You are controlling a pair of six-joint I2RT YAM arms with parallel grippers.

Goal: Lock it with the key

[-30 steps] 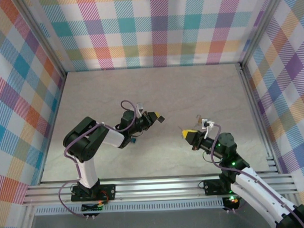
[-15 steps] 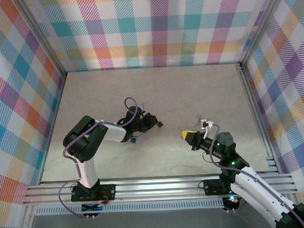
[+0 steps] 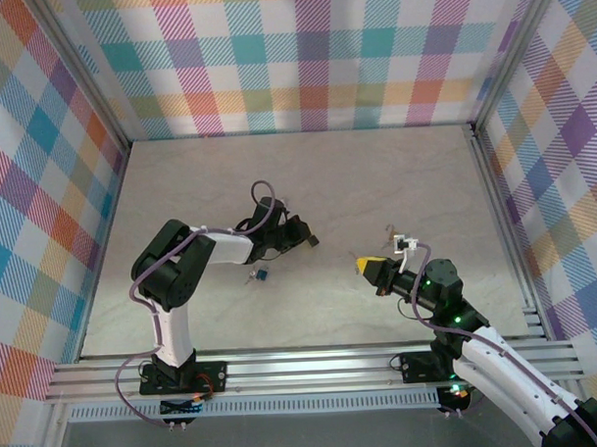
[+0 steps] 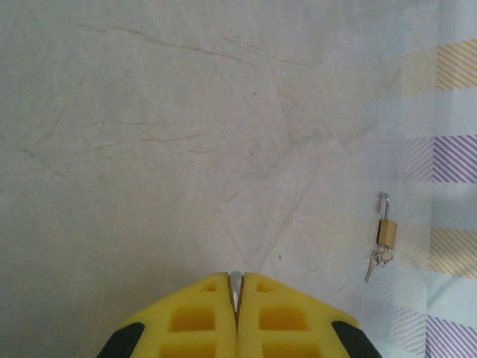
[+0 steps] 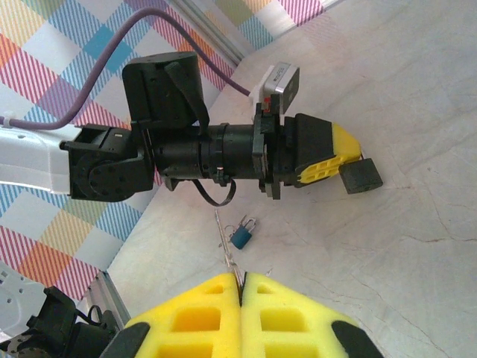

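two grippers sit near the middle of the marble-look table (image 3: 395,171), facing each other across a gap. the left gripper (image 3: 305,239), just left of centre in the overhead view, has its yellow jaws pressed together on the lock (image 3: 314,242), whose dark blocky body pokes out past the fingertips. from the right wrist camera that same black body (image 5: 361,176) sits at the very tip of the yellow fingers, in the right half of the frame. the right gripper (image 3: 361,265), right of centre and a little lower, is closed too, with a thin silver sliver (image 5: 237,274) pinched between its jaws, and i cannot tell what that sliver is. a small blue-teal padlock lies on the table lower left of the left gripper, just below that arm in the frame and well apart from both grippers. in the left wrist view a small brass padlock (image 4: 386,233) with little keys beside it lies near the right edge, close to the plaid wall (image 4: 447,149).
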